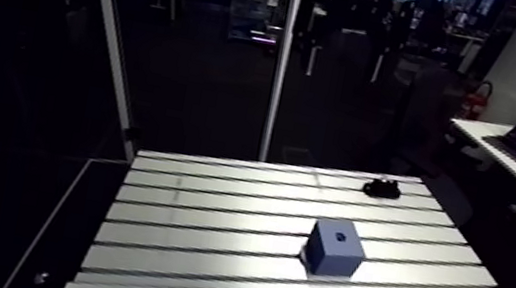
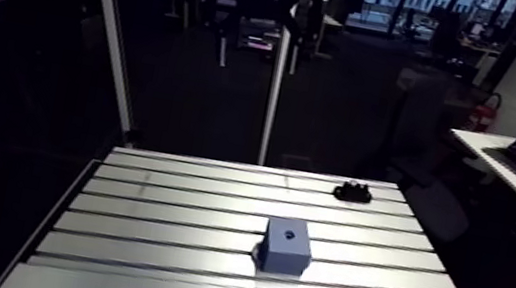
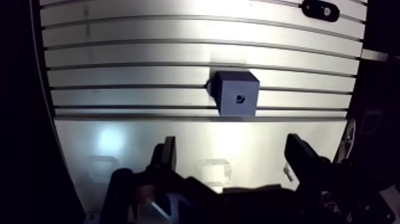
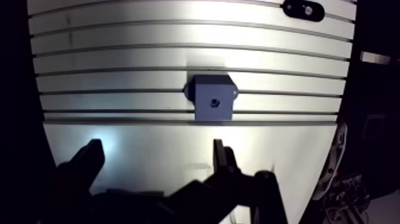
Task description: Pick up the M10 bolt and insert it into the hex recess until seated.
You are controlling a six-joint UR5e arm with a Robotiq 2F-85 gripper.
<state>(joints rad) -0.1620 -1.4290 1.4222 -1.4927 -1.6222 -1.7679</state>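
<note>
Hovering high over the slotted table (image 1: 208,219), with the gripper (image 3: 235,156) spread wide and nothing between its fingers (image 3: 169,156). Released and empty, therefore: ready for a first grasp, not yet engaged in one.

Located in the arm view right of centre, in the lower half of the frame: grey-blue block (image 1: 337,248), standing square on the table ribs with the hex recess (image 3: 239,98) facing up. Set so, presumably, to accept a straight vertical insertion. In the wrist view, found ahead of the gripper, roughly in line with the gap between the fingers.

Located in the wrist view by the right finger, on the smooth plate at the table's near side: M10 bolt (image 1: 382,187), so judged; a small object, too small to confirm head or thread. Lying well apart from the block, on its near side and off to the right.

Judged stage: start of the pick, nothing held, recess vacant as far as can be told. Next: go down to the M10 bolt, align the fingers across it, close. Avoid sweeping low over the block. Expect rolling on the smooth plate if nudged off-centre.
</note>
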